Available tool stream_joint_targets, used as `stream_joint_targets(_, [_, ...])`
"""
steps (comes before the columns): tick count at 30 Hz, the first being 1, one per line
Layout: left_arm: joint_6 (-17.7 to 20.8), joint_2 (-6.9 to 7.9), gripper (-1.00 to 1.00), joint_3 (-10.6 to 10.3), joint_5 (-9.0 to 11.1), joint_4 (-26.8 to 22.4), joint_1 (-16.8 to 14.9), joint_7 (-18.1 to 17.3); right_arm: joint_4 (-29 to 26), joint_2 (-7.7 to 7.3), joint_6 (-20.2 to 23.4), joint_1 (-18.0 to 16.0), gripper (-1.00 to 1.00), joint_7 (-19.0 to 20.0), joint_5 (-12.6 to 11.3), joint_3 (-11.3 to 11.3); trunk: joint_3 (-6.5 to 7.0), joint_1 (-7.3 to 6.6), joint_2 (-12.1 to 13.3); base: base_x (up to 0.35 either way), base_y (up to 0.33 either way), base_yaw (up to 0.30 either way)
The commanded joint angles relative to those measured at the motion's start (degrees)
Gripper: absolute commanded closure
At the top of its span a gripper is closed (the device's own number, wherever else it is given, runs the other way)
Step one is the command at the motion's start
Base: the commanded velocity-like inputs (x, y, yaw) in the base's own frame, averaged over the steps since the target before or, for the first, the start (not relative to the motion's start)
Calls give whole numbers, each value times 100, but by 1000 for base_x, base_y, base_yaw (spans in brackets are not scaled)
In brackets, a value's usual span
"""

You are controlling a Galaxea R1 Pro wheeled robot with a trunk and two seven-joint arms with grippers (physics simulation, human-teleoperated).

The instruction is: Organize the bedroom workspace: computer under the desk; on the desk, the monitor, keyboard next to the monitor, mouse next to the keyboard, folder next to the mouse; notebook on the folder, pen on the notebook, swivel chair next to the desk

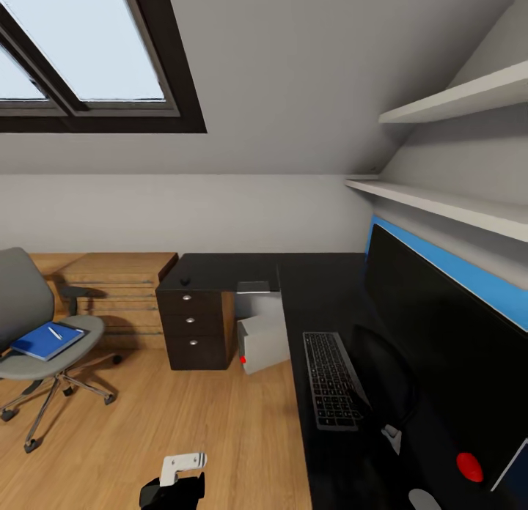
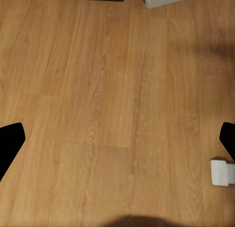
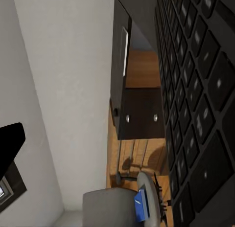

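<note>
Your left gripper (image 2: 117, 139) hangs over bare wooden floor (image 2: 107, 90); its two dark fingertips (image 2: 11, 139) sit far apart at the edges of the left wrist view, so the jaws are wide open with nothing between them. In the head view you see that arm low at the near edge, left of the desk (image 1: 323, 290). Of your right gripper only one dark fingertip (image 3: 10, 144) shows in the right wrist view, so you cannot tell how far it is open; it is close over the keyboard (image 1: 331, 378), with nothing visibly held.

The keyboard lies on the near right run of the desk, just left of the monitor (image 1: 447, 349), which stands on the desk along the right wall. The mouse (image 1: 185, 281) sits on the near right run of the desk, to the right of the keyboard. The computer (image 1: 262, 334) stands on the floor under the desk, right of the drawers.

The swivel chair (image 1: 33, 327) stands to the left, apart from the desk, with the folder (image 1: 45, 340) on its seat and the pen (image 1: 55, 333) lying on top
</note>
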Motion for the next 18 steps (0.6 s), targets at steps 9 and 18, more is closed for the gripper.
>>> stream_joint_targets(9, [6,5,-100,-14,60,-12,-1,48,1,-11,26,-3,-100,9,-61,8,-7,0,-4,-4,-45,0])
stream_joint_targets(18, [6,5,-100,-11,52,-12,-3,56,1,-11,26,-3,-100,9,-60,8,-7,0,-4,-267,-1,0])
